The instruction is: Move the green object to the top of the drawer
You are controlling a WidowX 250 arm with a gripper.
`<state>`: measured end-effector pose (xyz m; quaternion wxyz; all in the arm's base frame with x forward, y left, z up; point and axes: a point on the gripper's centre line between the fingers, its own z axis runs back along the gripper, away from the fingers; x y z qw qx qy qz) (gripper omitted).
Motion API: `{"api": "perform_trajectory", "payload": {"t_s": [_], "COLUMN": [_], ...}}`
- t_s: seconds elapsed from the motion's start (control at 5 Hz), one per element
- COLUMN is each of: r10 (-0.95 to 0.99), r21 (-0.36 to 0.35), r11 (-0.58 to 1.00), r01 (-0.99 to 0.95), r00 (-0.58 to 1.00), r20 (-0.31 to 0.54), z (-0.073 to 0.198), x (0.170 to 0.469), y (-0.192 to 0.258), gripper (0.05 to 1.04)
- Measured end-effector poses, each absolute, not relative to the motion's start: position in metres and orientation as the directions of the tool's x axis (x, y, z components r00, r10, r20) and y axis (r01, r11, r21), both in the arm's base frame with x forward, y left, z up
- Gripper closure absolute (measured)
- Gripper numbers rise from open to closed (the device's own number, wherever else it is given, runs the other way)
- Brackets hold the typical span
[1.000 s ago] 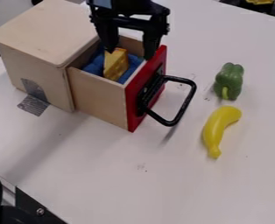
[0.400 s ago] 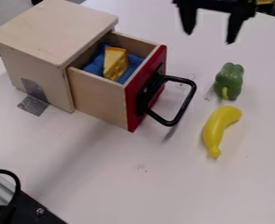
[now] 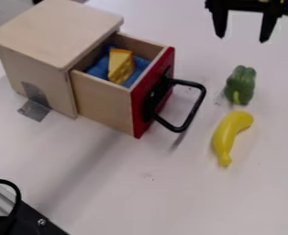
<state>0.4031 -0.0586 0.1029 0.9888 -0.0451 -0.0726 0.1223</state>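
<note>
Part to be moved: the green pepper [image 3: 240, 85]. We find it lying on its side on the bench [image 3: 171, 197], between the red drawer front [image 3: 139, 110] and the bench edge at the upper right of the view. Its stem end points toward the banana [image 3: 223, 137], which lies just beside it, apart from it

Gripper condition: the gripper [image 3: 242, 39] hangs above the pepper in the view, toward the upper right bench edge. Its fingers [image 3: 269, 27] point down and are spread, with nothing between them

Handling: we judge the pepper to be a light toy, probably of hollow or solid plastic, stiff enough to keep its form under a moderate squeeze and unlikely to break. The skin looks smooth, so we expect some slip, and the rounded lobes may roll the part if one finger touches first

Grasp point: we should take it across the middle of the body, one finger on each long side, pads low and ideally seated in the grooves between lobes. We advise against gripping by the stem, which is narrow and would let the body swing

Placement: we read the target as the flat wooden top [image 3: 60, 30] of the drawer box; lower gently and release only once the pepper rests without rolling
</note>
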Motion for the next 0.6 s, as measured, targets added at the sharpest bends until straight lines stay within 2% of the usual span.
{"api": "perform_trajectory", "payload": {"t_s": [0.2, 0.6], "r10": [0.267, 0.262], "r21": [-0.093, -0.048], "r11": [0.962, 0.965], "r01": [-0.257, -0.257], "r00": [0.956, 0.952], "r20": [0.12, 0.159], "z": [0.078, 0.032], "x": [0.413, 0.421], "y": [-0.063, -0.063], "gripper": [0.086, 0.085]}}
